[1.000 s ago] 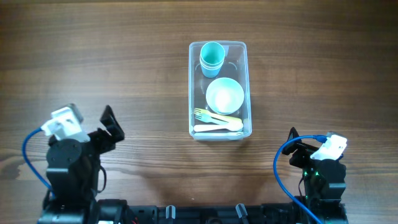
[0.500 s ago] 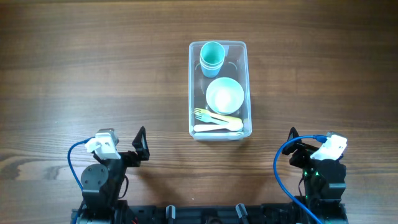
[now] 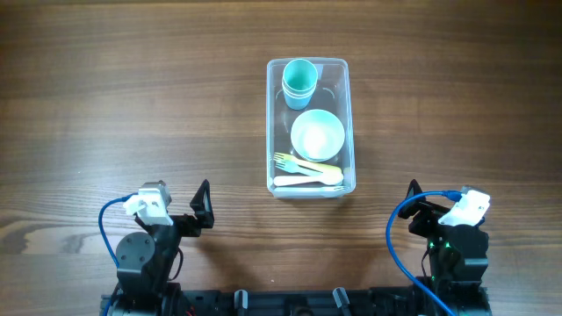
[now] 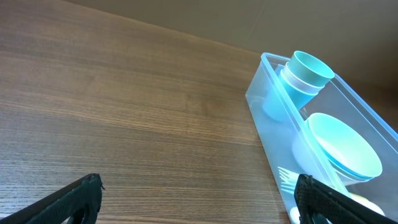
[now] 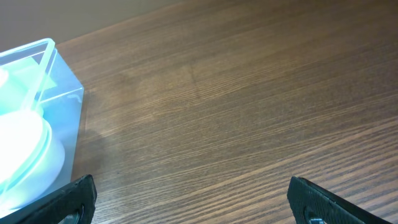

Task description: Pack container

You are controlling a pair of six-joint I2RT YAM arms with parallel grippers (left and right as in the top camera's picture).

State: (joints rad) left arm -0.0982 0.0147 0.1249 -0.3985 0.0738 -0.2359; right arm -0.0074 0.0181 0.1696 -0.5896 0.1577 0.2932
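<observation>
Wrist views: left hand (image 4: 198, 198) gapes wide, empty; right hand (image 5: 193, 198) likewise. Both sit at the table (image 3: 132, 88) edge, well apart from the mid-table container (image 3: 270, 132), which holds 3 stacked cups (image 3: 299, 79), bowl (image 3: 317, 134), fork (image 3: 285, 161) and spoon (image 3: 307, 180). Packing looks finished.

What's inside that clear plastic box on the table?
The container holds stacked teal cups at the far end, a pale bowl in the middle, and a green fork and cream spoon nearest the robot. Anything under the bowl is hidden.

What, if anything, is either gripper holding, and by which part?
Nothing. The left gripper and right gripper are both open and empty, apart from the container.
</observation>
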